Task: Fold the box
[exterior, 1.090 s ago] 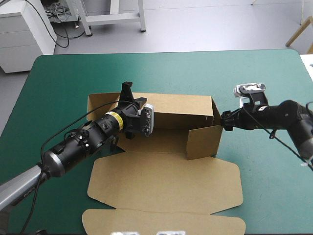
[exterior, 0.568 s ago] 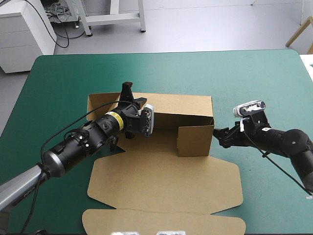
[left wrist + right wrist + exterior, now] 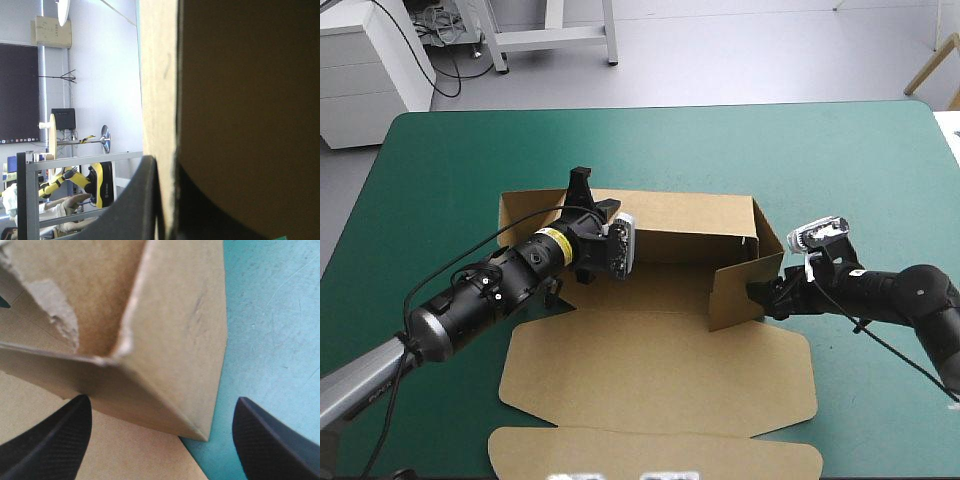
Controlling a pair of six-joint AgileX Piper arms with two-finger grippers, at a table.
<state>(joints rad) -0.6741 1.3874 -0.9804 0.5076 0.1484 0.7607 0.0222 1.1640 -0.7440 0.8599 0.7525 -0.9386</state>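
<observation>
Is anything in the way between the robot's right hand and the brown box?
No, nothing visible. The right hand is open, and the box has its raised side flap right ahead, reaching in between the fingers. Only bare teal-green cover lies beside it.

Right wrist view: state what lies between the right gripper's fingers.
A raised corner of the box stands between the fingers of the open right gripper; the right wrist view shows it.

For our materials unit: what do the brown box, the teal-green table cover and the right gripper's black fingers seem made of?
Brown box: matt cardboard, judging by its torn, fibrous edge and creased folds. Teal-green cover: probably a smooth mat, faintly scratched; material unclear. Right gripper's black fingers: fine woven texture, perhaps carbon fibre or patterned plastic.
</observation>
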